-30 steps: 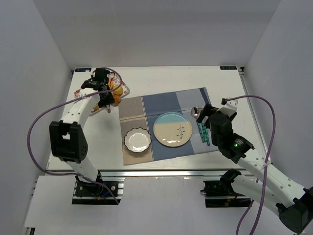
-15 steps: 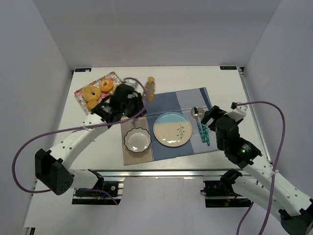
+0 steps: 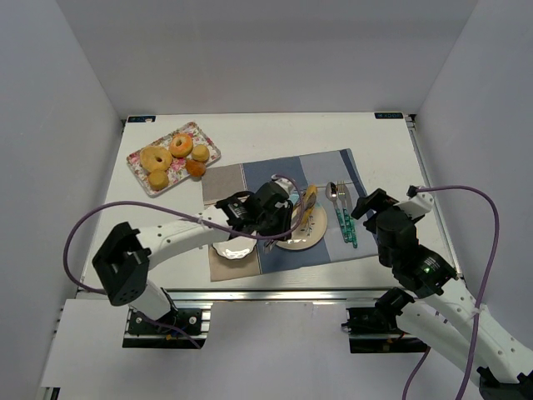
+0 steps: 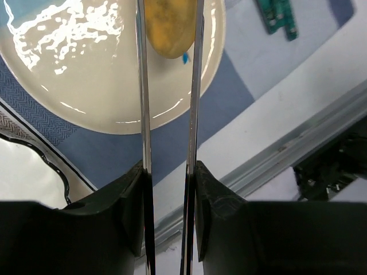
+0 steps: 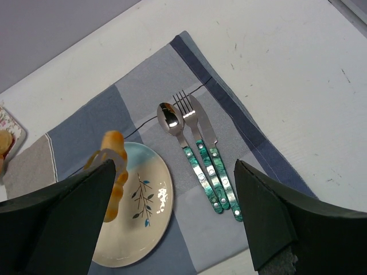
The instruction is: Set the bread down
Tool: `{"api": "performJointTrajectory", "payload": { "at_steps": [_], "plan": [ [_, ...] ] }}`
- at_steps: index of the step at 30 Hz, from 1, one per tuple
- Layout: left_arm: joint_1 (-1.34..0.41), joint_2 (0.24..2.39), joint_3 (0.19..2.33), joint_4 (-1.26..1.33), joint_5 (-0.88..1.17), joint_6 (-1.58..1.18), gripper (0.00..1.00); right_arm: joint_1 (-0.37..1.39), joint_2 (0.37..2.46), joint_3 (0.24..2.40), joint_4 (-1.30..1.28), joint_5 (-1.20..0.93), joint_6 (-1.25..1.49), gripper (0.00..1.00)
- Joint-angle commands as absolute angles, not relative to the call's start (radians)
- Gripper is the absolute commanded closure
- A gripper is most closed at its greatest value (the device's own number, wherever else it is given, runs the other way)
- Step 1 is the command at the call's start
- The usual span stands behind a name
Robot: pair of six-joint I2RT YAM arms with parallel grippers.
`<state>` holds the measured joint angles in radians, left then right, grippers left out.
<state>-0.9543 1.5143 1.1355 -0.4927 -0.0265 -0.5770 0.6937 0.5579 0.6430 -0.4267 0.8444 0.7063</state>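
**Bread brought over the plate, not yet released**

Toward the table's right side, the right gripper (image 3: pixel 365 206) is held spread wide and empty, just beside the cutlery (image 3: pixel 341 212) at the right side of the placemat (image 3: pixel 333 167). It is kept out of the work.

On the near half of the placemat, the left gripper (image 3: pixel 304 208) is seen over the plate (image 3: pixel 315 236), its thin fingers (image 4: pixel 141 86) pinched on the bread (image 4: pixel 170 28). The roll is gripped by its sides. Whether it already touches the glaze cannot be told from either wrist view.

A second ago this gripper was at the tray (image 3: pixel 133 160) in the far left corner. Half a second ago the bread was being carried above the placemat's far edge. The carry is therefore judged all but finished (only lowering and release remain).

On the tray, the doughnuts (image 3: pixel 171 154) and small buns are left undisturbed.
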Motion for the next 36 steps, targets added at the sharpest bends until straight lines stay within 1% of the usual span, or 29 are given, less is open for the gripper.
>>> {"api": "performJointTrajectory", "payload": {
  "at_steps": [1,3,4,11,12,15,22,24,26,27,30,33,36],
  "plan": [
    [-0.969,1.54,1.193,-0.497,-0.081,-0.604,0.81,0.69,0.551,0.64,-0.445,0.887,0.738,0.11],
    [-0.977,1.557,1.197,-0.505,-0.098,-0.617,0.81,0.69,0.551,0.637,-0.446,0.888,0.739,0.11],
    [-0.98,1.559,1.197,-0.508,-0.101,-0.621,0.79,0.69,0.551,0.635,-0.446,0.887,0.739,0.11],
    [-1.011,1.546,1.204,-0.529,-0.149,-0.634,0.58,0.69,0.551,0.63,-0.448,0.894,0.739,0.11],
    [-1.014,1.545,1.206,-0.534,-0.15,-0.634,0.57,0.69,0.551,0.63,-0.448,0.894,0.739,0.11],
    [-1.02,1.545,1.209,-0.545,-0.153,-0.632,0.54,0.689,0.549,0.629,-0.448,0.899,0.739,0.11],
    [-1.045,1.529,1.19,-0.595,-0.143,-0.646,0.55,0.69,0.548,0.626,-0.448,0.902,0.741,0.11],
    [-1.055,1.525,1.19,-0.635,-0.167,-0.655,0.54,0.69,0.545,0.623,-0.448,0.9,0.744,0.11],
    [-1.06,1.511,1.181,-0.644,-0.181,-0.66,0.52,0.69,0.543,0.62,-0.448,0.903,0.744,0.11],
    [-1.06,1.508,1.177,-0.646,-0.179,-0.66,0.48,0.689,0.545,0.62,-0.448,0.904,0.744,0.11],
    [-1.062,1.493,1.166,-0.635,-0.178,-0.658,0.43,0.69,0.545,0.618,-0.448,0.905,0.745,0.11],
    [-1.062,1.488,1.172,-0.64,-0.202,-0.653,0.41,0.69,0.545,0.618,-0.445,0.907,0.742,0.11],
    [-1.062,1.486,1.186,-0.644,-0.215,-0.653,0.41,0.689,0.541,0.617,-0.445,0.907,0.741,0.11]
  ]
}}
